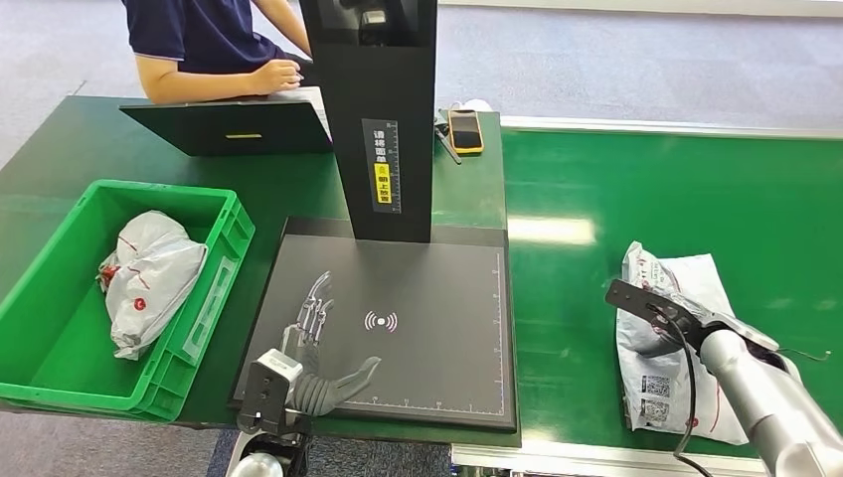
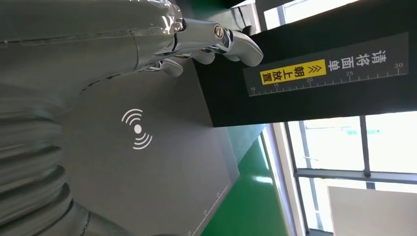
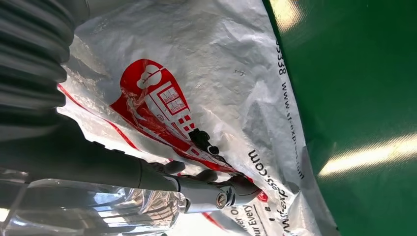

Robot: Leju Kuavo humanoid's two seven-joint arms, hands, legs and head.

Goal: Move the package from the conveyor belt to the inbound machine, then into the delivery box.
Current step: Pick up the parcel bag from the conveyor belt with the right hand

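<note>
A white and grey courier package (image 1: 676, 348) with red print lies flat on the green conveyor belt (image 1: 696, 199) at the right. My right hand (image 1: 731, 330) is down on top of it. In the right wrist view its fingers (image 3: 216, 192) touch the package (image 3: 206, 78), and whether they grip the plastic is unclear. The inbound machine's black scan pad (image 1: 437, 368) lies in the middle with its black column (image 1: 383, 119) behind. My left hand (image 1: 318, 348) hovers over the pad's near left corner, fingers (image 2: 216, 42) spread and empty. The green delivery box (image 1: 60, 328) stands at the left.
The green box holds a white package (image 1: 149, 278) like the one on the belt. A person sits at the back left with a dark laptop (image 1: 229, 124). A phone in a yellow case (image 1: 465, 129) lies behind the column. The belt's metal rail (image 1: 596, 459) runs along the near edge.
</note>
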